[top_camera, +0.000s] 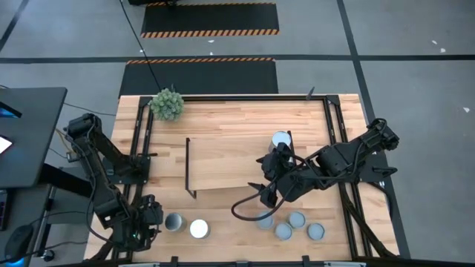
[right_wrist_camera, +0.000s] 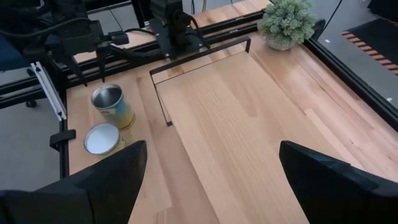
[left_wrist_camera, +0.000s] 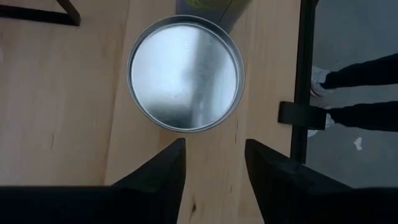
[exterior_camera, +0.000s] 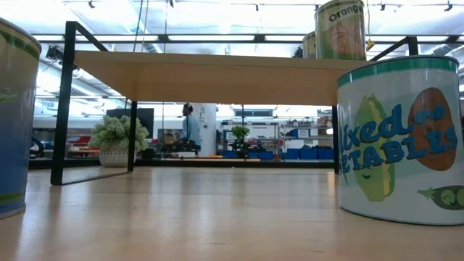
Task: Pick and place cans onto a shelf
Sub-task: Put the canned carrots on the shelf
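- The left gripper hovered, fingers spread and empty, just beside a silver-topped can near the table's front left corner.
- A white-topped can sat beside it.
- The right gripper, fingers spread wide and empty, hung over the shelf's right end.
- Two cans stood on the shelf; four cans clustered in front of it.

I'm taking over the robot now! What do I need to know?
Left tool: open, empty, just short of a silvery can on the table.
Right tool: open, empty, above the shelf.
Done: two cans stand on the shelf, going by the low view.
Left: six on the table: that silvery one, a white-topped can beside it, four cans near the shelf's right end.
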{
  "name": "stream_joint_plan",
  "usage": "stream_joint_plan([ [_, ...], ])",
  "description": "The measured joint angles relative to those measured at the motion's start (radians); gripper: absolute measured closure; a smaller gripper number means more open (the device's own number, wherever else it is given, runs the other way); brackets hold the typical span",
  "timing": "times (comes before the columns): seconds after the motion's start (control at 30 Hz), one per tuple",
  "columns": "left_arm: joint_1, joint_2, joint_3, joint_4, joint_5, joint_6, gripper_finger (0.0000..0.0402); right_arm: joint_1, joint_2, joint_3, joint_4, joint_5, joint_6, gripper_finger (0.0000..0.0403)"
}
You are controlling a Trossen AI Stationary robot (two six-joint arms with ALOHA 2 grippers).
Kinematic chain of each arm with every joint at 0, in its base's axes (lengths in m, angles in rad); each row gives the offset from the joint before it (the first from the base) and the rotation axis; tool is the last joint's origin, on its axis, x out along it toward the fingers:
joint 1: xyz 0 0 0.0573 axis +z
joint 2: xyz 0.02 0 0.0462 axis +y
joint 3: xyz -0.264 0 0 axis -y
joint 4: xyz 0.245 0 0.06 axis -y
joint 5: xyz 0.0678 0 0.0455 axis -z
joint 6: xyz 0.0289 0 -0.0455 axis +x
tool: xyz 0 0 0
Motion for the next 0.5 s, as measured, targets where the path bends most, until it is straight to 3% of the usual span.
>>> stream_joint_plan([
  [0.3,0.0,0.0,0.0,0.0,0.007,-0.025,0.0191,0.001,0.0,0.0,0.012,-0.011,0.003,0.0029],
  [0.5,0.0,0.0,0.0,0.0,0.104,-0.036,0.0138,0.001,0.0,0.0,0.036,-0.028,0.003,0.0029],
])
